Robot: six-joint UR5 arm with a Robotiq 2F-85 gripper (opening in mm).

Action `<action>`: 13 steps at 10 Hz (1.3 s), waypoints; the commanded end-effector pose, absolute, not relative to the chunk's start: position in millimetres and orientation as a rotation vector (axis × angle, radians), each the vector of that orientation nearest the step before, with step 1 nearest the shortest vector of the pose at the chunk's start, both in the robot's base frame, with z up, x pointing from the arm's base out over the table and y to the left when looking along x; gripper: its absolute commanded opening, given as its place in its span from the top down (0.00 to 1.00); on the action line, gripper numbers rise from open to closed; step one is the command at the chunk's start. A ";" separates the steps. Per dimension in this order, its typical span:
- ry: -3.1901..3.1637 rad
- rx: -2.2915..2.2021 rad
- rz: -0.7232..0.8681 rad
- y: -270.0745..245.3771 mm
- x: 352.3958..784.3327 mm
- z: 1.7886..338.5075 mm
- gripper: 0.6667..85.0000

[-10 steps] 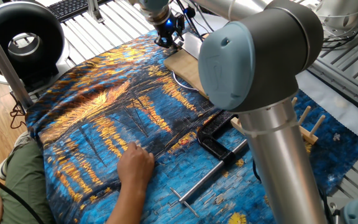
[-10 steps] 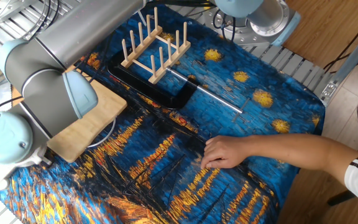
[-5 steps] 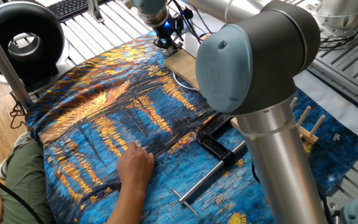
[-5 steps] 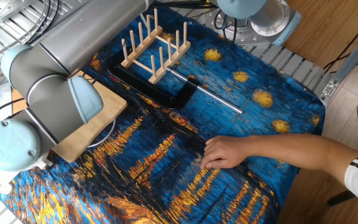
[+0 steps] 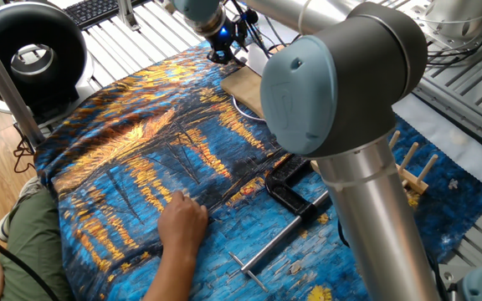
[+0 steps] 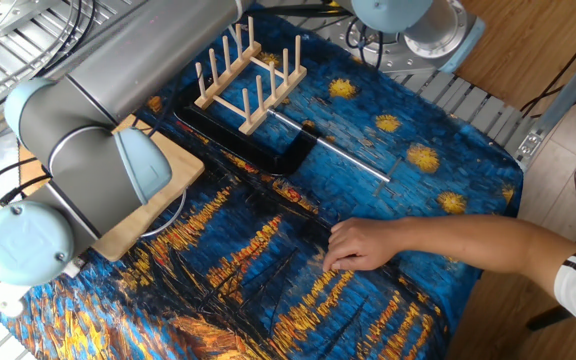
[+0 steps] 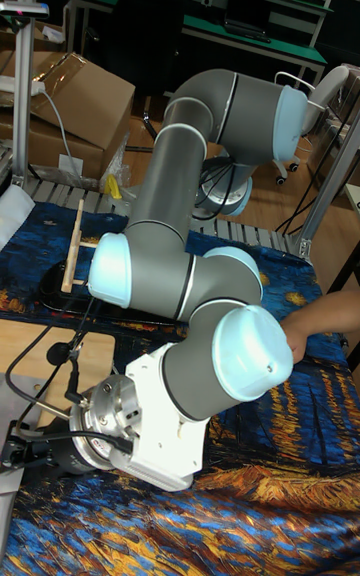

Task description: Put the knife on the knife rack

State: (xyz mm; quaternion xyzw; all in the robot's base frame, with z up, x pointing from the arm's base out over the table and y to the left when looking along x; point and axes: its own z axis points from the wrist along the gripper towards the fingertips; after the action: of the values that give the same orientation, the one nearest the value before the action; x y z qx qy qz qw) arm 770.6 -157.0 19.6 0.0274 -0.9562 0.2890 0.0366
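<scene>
Most of the worktop (image 6: 465, 105) is covered by a blue and orange painted cloth (image 6: 398, 190), and the grey UR5 arm (image 6: 118, 60) bends low across its 9 o'clock side in the other fixed view. Under the arm's elbow lies a flat wooden cutting board (image 6: 160, 192), partly hidden by the joint. A person's hand (image 6: 361, 245) rests flat on the cloth toward 4 o'clock, the forearm reaching in from the edge.

The knife rack (image 6: 250, 75) stands upright at 12 o'clock on the cloth, its pegs bare. Just beside it, at its 5 o'clock, lies a black clamp (image 6: 268, 152) with a thin steel rod (image 6: 340, 152) pointing toward 4 o'clock.

The pincer (image 5: 224, 52) hangs at 12 o'clock in one fixed view, over the far end of the cutting board, a blue glow on it. Too small and dark: I cannot tell whether its fingers are apart or together. The knife I cannot make out from any side.
</scene>
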 end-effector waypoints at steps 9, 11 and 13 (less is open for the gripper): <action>-2.917 0.070 1.013 -164.4 779.4 8.7 0.57; -2.919 0.055 1.019 -163.3 779.3 6.4 0.57; -2.921 0.036 1.025 -162.4 778.9 4.2 0.57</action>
State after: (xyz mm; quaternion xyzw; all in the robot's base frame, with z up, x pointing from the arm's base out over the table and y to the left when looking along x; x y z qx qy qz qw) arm 779.9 -163.5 8.1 0.0207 -0.9425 0.3328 0.0244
